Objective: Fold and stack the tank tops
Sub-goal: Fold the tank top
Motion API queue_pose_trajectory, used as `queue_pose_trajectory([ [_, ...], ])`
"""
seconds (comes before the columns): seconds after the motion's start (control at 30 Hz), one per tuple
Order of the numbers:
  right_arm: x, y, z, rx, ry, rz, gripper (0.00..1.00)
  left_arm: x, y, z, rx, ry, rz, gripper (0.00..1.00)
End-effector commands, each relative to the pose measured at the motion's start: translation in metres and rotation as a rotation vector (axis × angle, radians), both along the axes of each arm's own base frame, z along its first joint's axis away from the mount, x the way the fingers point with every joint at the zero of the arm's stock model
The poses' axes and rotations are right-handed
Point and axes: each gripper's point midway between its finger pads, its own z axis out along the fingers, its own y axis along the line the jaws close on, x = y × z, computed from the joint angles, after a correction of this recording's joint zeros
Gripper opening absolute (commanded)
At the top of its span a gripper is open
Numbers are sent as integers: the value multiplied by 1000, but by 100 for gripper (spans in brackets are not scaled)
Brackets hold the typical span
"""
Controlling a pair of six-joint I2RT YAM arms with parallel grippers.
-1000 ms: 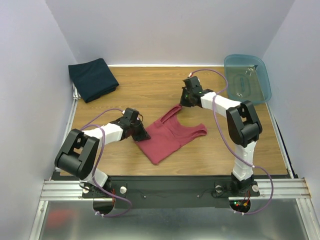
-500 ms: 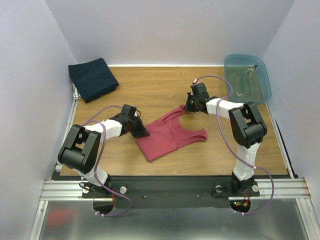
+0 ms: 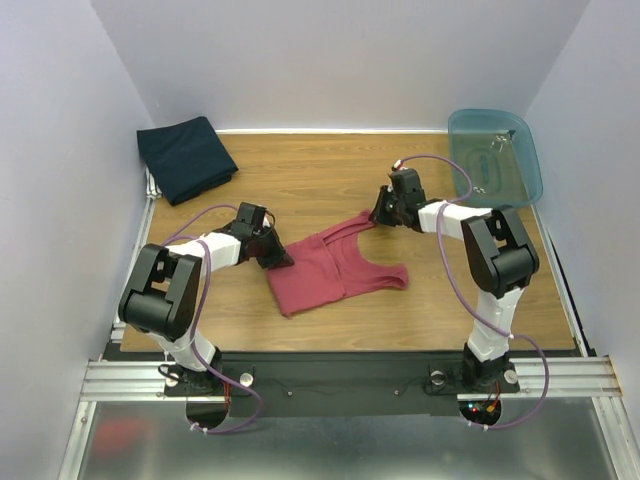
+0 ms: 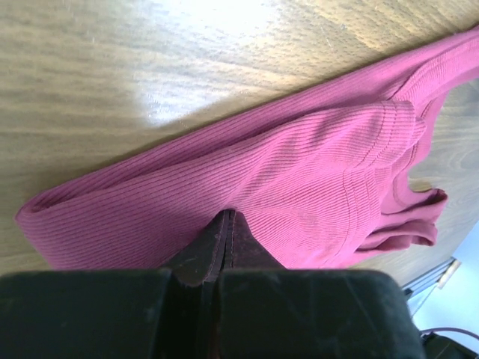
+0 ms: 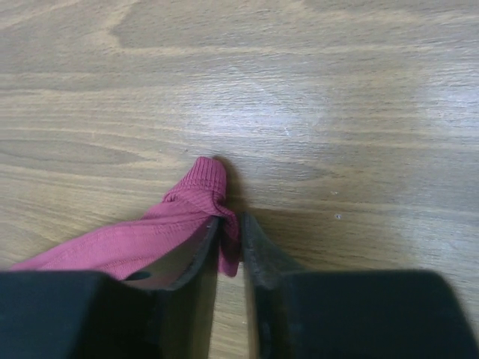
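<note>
From above, the maroon tank top lies mid-table, slightly near of centre, partly doubled over. The left gripper is at its left edge and the right gripper at the far strap. That looks to me like the end of a two-handed hold, keeping the cloth taut while a fold is laid flat. The navy tank top sits as a folded square in the far left corner of the table, probably the base of the stack. The blue tub stands far right, well apart. The left wrist camera shows what the overhead view cannot. The left gripper has its jaws pressed together, clamping a ribbed layer of the maroon tank top, and folded layers overlap beyond. The right wrist camera shows the right gripper with its jaws only narrowly parted. The strap has its tip between them, on bare wood. I can't tell whether they truly pinch it or are letting it go.
</note>
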Motion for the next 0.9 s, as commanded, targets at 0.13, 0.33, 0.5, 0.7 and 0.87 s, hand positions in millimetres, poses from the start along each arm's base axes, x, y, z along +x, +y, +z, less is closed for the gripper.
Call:
queue_pose_trajectory([
  [0.13,8,-8,50,31,-106,-41,51,-1,13,4,101,-17,-93,2],
  [0.33,-14,-29,50,-21,-64,-111,55,8,-7,44,92,-119,-181,7],
  [0.5,-53,-46,60,-32,-19,-152,55,21,-40,99,77,-258,-237,11],
  [0.7,-123,-70,60,-14,35,-199,55,21,-138,127,28,-363,-434,13],
  [0.87,-178,-72,60,94,72,-202,52,18,-219,125,-29,-408,-607,8],
])
